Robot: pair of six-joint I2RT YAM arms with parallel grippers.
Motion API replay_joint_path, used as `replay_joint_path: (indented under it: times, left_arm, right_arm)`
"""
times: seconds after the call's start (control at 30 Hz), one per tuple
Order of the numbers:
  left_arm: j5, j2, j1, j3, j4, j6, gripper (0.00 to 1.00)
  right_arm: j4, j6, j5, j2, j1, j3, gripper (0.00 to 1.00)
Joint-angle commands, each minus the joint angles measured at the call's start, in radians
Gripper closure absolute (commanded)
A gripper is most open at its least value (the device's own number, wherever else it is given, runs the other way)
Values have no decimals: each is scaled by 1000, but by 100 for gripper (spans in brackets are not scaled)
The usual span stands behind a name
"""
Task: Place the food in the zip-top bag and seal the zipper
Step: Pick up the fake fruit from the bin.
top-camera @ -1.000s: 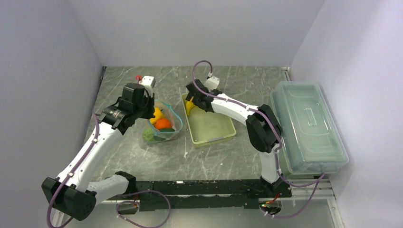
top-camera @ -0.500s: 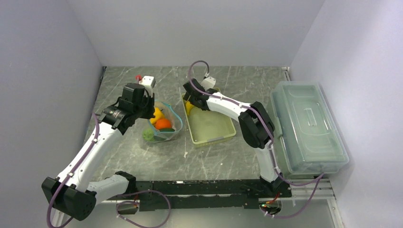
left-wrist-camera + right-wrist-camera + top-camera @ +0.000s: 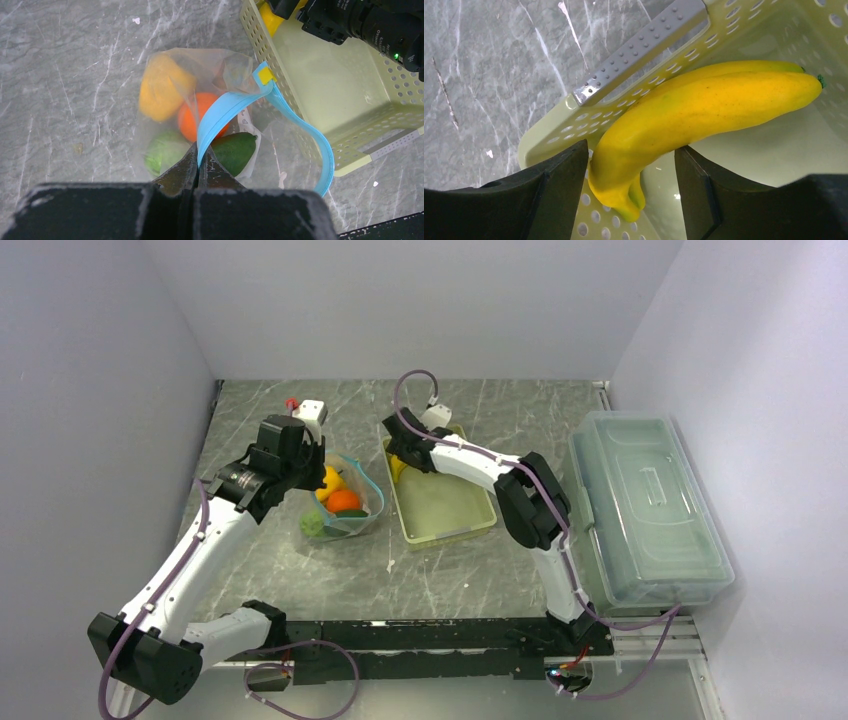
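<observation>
left gripper (image 3: pixel 198 165) pinched shut on zipper (image 3: pixel 225 107) — zip-top bag (image 3: pixel 232 67) mouth | right gripper (image 3: pixel 631 152) jaws apart, straddling bananas (image 3: pixel 704 100) — basket (image 3: pixel 639 47) far-left corner

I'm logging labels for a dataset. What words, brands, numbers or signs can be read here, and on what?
White print on the right arm's black housing: too small and blurred to read.
Small dark marks on the zip-top bag, under the zipper: too blurred to read.
Banana, basket, lidded box: no text visible.
</observation>
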Motion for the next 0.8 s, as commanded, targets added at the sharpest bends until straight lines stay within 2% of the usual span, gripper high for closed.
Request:
replay_joint_path:
  times: [0.0, 0.23, 0.4, 0.67, 0.77]
  left_arm:
    - [10, -1, -3, 5, 19, 15, 100]
    - [6, -2, -3, 6, 18, 16, 100]
    - [-3, -4, -3, 3, 16, 17, 100]
    - [-10, -4, -3, 4, 15, 17, 100]
    - [-9, -1, -3, 4, 15, 17, 100]
  right_arm:
    - [3, 23, 7, -8, -8, -3, 35]
    - [22, 26, -6, -15, -16, -37, 48]
    - [35, 27, -12, -36, -16, -69, 63]
    - [53, 15, 14, -107, -16, -133, 94]
    - [60, 4, 26, -136, -16, -151, 100]
